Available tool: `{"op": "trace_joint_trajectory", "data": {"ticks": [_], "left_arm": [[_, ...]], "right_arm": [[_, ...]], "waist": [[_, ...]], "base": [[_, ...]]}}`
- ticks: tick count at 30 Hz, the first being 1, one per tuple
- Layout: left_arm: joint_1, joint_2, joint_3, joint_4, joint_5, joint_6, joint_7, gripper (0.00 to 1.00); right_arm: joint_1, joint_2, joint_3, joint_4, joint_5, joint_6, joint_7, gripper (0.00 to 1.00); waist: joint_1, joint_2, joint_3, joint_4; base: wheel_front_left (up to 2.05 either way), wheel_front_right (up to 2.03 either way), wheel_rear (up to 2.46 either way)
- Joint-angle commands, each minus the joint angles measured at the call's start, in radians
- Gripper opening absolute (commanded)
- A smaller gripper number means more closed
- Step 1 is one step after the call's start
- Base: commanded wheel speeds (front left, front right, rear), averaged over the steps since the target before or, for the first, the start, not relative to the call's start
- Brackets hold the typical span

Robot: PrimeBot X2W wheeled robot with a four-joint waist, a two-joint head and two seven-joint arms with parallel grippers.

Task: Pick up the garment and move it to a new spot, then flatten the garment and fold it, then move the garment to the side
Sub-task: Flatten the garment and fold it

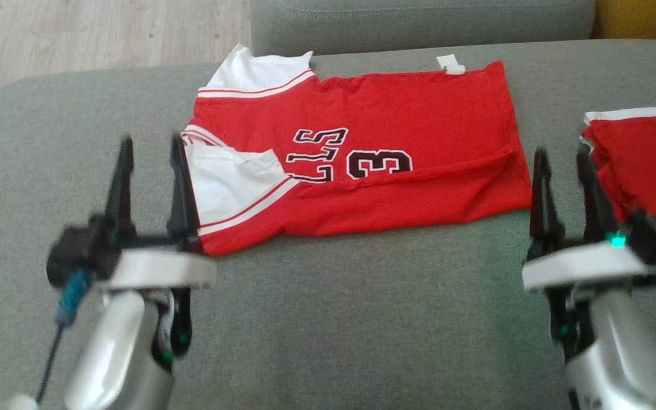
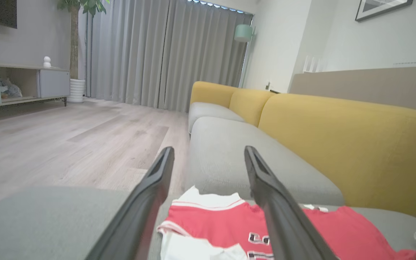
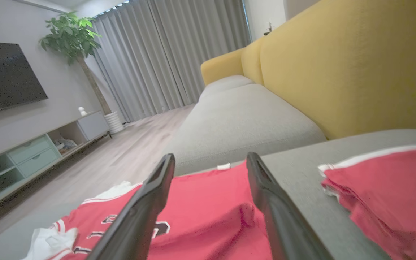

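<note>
grey sofa seat holds everything: left gripper hovers wide open and empty at the sleeve end of the half-folded red garment in the middle, right gripper likewise at its hem, beside another folded red piece, so i think both should pinch edges evenly.

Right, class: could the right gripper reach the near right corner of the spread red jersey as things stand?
Probably yes: the open right gripper hangs just beside the jersey, with nothing between them.
</note>
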Motion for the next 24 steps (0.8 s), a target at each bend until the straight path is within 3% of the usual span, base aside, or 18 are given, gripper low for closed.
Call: {"op": "trace_joint_trajectory", "data": {"ticks": [1, 7, 13, 19, 24], "left_arm": [[0.0, 0.004, 0.054, -0.035, 0.022, -0.005, -0.005, 1.0], [0.105, -0.051, 0.134, -0.019, 0.075, -0.035, -0.005, 1.0], [0.099, -0.064, 0.168, 0.053, 0.124, -0.065, -0.005, 1.0], [0.041, -0.051, 0.177, 0.258, 0.142, -0.019, 0.054, 1.0], [-0.008, -0.044, 0.176, 0.361, 0.14, -0.008, 0.101, 1.0]], "right_arm": [[0.002, 0.007, 0.013, -0.053, -0.02, -0.001, -0.006, 1.0], [0.091, 0.024, 0.015, -0.1, -0.045, -0.001, -0.006, 1.0], [0.085, 0.025, 0.04, -0.117, -0.018, -0.001, -0.006, 1.0], [0.078, 0.025, 0.052, -0.126, -0.01, -0.001, -0.006, 1.0], [0.073, 0.025, 0.054, -0.127, -0.009, -0.001, -0.006, 1.0]], "waist": [[0.0002, 0.0, -0.006, -0.008], [0.0002, 0.0, -0.004, -0.032], [0.0002, 0.0, 0.01, -0.051], [0.0002, 0.0, 0.039, -0.067], [0.0002, 0.0, 0.061, -0.078]], "base": [[0.0, 0.0, 0.0], [0.0, 0.0, 0.0], [0.0, 0.0, 0.0], [0.0, 0.0, 0.0], [0.0, 0.0, 0.0]]}}
